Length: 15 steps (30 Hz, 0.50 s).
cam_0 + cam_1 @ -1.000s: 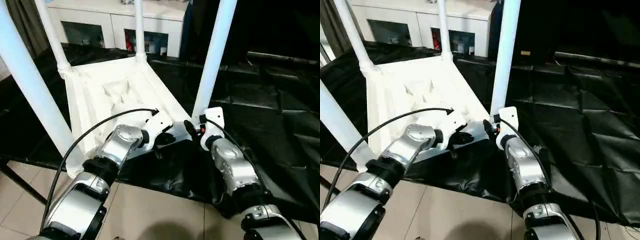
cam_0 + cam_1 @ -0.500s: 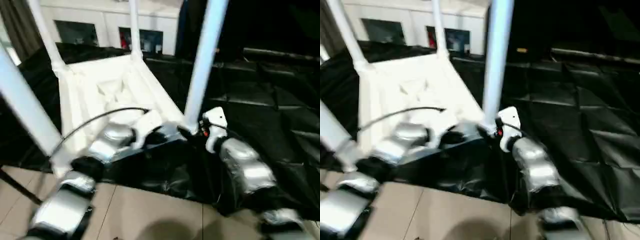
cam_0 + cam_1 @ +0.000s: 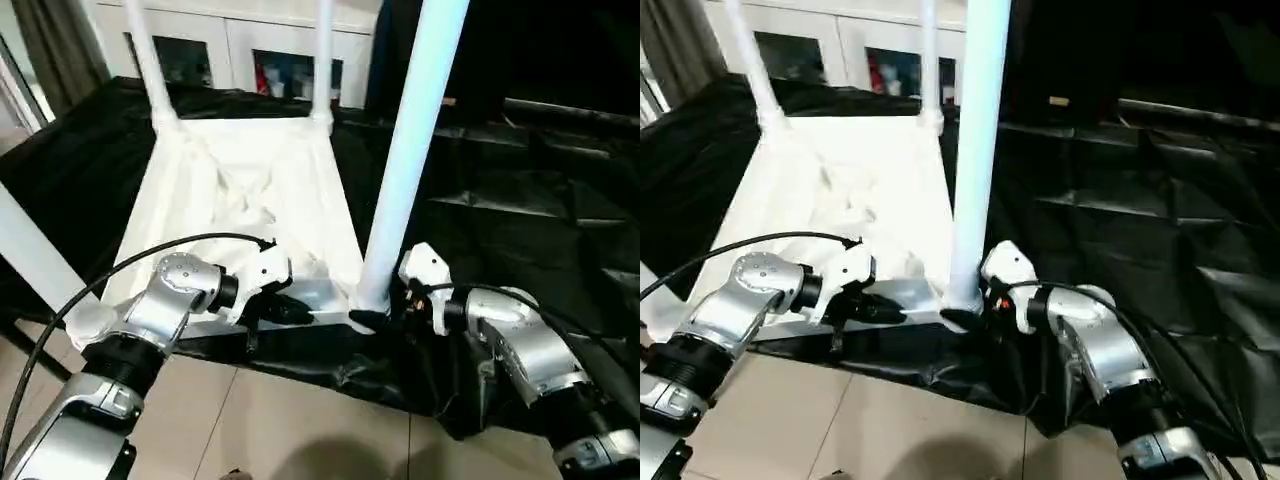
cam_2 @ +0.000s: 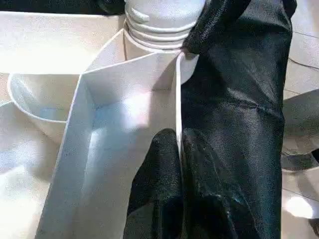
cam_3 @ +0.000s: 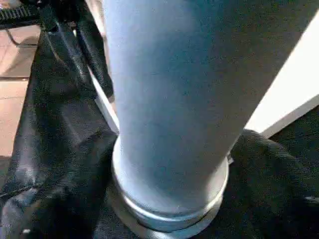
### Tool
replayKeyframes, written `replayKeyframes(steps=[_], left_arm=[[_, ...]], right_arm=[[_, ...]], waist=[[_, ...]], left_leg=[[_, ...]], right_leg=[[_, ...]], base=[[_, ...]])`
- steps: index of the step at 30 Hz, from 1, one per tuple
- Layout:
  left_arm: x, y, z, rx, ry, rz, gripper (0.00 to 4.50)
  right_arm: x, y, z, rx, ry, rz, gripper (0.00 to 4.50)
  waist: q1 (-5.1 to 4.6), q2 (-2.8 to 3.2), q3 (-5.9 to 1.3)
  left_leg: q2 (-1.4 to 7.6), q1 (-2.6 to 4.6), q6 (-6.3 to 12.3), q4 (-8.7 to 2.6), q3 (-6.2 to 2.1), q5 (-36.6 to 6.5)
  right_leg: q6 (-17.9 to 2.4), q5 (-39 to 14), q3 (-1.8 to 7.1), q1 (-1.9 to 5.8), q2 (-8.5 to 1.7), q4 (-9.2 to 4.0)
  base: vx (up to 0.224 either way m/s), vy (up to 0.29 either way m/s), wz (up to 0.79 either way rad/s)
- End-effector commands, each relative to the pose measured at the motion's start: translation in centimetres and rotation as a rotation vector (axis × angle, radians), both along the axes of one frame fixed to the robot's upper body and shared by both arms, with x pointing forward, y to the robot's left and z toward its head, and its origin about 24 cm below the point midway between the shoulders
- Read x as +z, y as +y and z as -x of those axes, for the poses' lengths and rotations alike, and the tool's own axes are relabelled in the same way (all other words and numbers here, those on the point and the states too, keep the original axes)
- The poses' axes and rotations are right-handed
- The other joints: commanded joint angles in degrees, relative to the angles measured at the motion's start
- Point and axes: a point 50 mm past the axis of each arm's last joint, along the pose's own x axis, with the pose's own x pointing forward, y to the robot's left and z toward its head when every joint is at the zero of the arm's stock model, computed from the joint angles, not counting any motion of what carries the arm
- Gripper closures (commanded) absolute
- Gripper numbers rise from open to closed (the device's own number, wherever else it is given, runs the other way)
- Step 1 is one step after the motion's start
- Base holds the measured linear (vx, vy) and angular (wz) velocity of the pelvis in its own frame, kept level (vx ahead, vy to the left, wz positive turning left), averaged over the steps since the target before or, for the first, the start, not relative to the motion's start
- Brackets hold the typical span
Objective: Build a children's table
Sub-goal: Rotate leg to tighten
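Left wrist view shows the left gripper (image 4: 178,149) pinched shut on the thin near rim of the table top (image 3: 250,190), which lies upside down on a black sheet (image 3: 520,200) with its ribbed underside up. Just beside it, the right gripper (image 3: 385,315) wraps its black fingers (image 5: 279,164) around the base of the near right leg (image 3: 410,150), where the threaded collar meets the corner socket (image 4: 149,47). The hollow white plastic looks light, stiff and smooth, so a grip low on the leg, close to the threads, should turn it without flexing the tube. That rim sits near the edge of the sheet, above tiled floor (image 3: 300,430), leaving little margin for sliding the top forward. A near left leg (image 3: 40,250) and two far legs (image 3: 150,60) stand upright, narrowing the room for arm swings. Beyond them, a white cabinet (image 3: 250,50) closes off the back.
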Motion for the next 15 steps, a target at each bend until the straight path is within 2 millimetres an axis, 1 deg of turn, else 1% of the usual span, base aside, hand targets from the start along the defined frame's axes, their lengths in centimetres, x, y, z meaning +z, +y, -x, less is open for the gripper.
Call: replayKeyframes(steps=[1,3,4,5,6,7,8,9,10,12,13,14,15], left_arm=[[0.91,-0.78,0.18,-0.054,-0.016,0.033,4.5],[0.92,-0.73,0.28,-0.052,-0.013,0.033,4.5],[0.94,-0.7,0.34,-0.049,-0.01,0.034,4.5],[0.94,-0.64,0.42,-0.047,-0.005,0.035,4.5],[0.92,-0.62,0.45,-0.047,-0.003,0.035,4.5],[0.9,-0.58,0.47,-0.047,-0.001,0.035,4.5],[0.85,-0.56,0.47,-0.047,0.001,0.035,4.5],[0.81,-0.55,0.47,-0.046,0.002,0.035,4.5],[0.77,-0.54,0.51,-0.046,0.004,0.036,4.5],[0.62,-0.56,0.54,-0.041,0.011,0.035,4.5],[0.38,-0.72,0.5,-0.026,0.012,0.034,4.5],[0.38,-0.72,0.5,-0.026,0.012,0.034,4.5],[0.0,-1.06,0.07,0.024,-0.022,0.025,4.5]], right_arm=[[0.26,-0.09,0.04,0.019,0.005,0.004,1.18],[0.23,-0.08,0.05,0.026,0.01,0.004,1.31],[0.23,-0.06,0.05,0.031,0.014,0.002,1.47],[0.24,-0.05,0.03,0.033,0.02,-0.002,1.47],[0.25,-0.04,0.03,0.033,0.022,-0.005,1.47],[0.24,-0.04,0.02,0.032,0.026,-0.008,1.6],[0.2,-0.04,0.03,0.031,0.031,-0.009,1.68],[0.16,-0.05,0.04,0.03,0.035,-0.009,1.68],[0.11,-0.05,0.09,0.03,0.038,-0.009,1.7],[-0.03,-0.06,0.09,0.008,0.043,-0.027,1.75],[-0.23,0.01,-0.09,-0.046,0.041,-0.055,1.76],[-0.23,0.01,-0.09,-0.046,0.041,-0.055,1.76],[-0.57,0.07,-0.42,-0.111,0.034,-0.059,1.76]], waist=[[-0.17,-0.64,-3.83],[-0.1,-0.51,-3.91],[-0.12,-0.54,-3.88],[-0.15,-0.54,-3.86],[-0.15,-0.39,-3.89],[-0.2,-0.49,-3.87],[-0.17,-0.45,-3.86],[-0.16,-0.48,-3.88],[-0.13,-0.35,-3.86],[-0.16,-0.25,-3.85],[-0.21,-0.21,-3.86],[-0.2,-0.23,-3.83],[-0.21,-0.38,-3.83]], left_leg=[[1.26,0.0,2.86,-3.87,0.14,-8.55],[1.28,0.02,2.96,-3.78,0.14,-7.81],[1.26,-0.03,3.21,-3.75,0.16,-7.4],[1.27,-0.01,3.28,-3.78,0.16,-7.28],[1.24,0.02,3.29,-3.74,0.17,-7.19],[1.2,-0.07,3.29,-3.73,0.19,-7.14],[1.14,-0.05,3.26,-3.7,0.21,-7.24],[1.14,-0.02,3.24,-3.69,0.21,-7.28],[1.13,-0.01,3.17,-3.7,0.18,-7.38],[1.15,0.01,2.99,-3.74,0.15,-7.7],[1.15,0.0,2.84,-3.73,0.17,-7.85],[1.13,-0.04,2.73,-3.74,0.15,-8.03],[1.1,0.02,2.57,-3.79,0.13,-8.28]], right_leg=[[-11.32,-11.56,2.81,3.42,-4.16,-3.87],[-11.51,-10.69,2.85,3.41,-4.26,-3.69],[-11.72,-9.93,2.83,3.41,-4.2,-3.62],[-11.77,-9.81,2.82,3.39,-4.17,-3.63],[-11.84,-9.57,2.82,3.37,-4.14,-3.59],[-11.91,-9.4,2.82,3.43,-4.13,-3.6],[-11.81,-9.71,2.82,3.44,-4.14,-3.68],[-11.76,-9.81,2.83,3.44,-4.14,-3.69],[-11.7,-10.09,2.82,3.45,-4.15,-3.7],[-11.56,-10.52,2.79,3.44,-4.12,-3.77],[-11.62,-10.34,2.83,3.42,-4.11,-3.79],[-11.59,-10.55,2.82,3.44,-4.15,-3.82],[-11.38,-11.19,2.76,3.45,-4.12,-3.89]], base=[[0.0,0.0,0.0],[0.0,0.0,0.0],[0.0,0.0,0.0],[0.0,0.0,0.0],[0.0,0.0,0.0],[0.0,0.0,0.0],[0.0,0.0,0.0],[0.0,0.0,0.0],[0.0,0.0,0.0],[0.0,0.0,0.0],[0.0,0.0,0.0],[0.0,0.0,0.0],[0.0,0.0,0.0]])
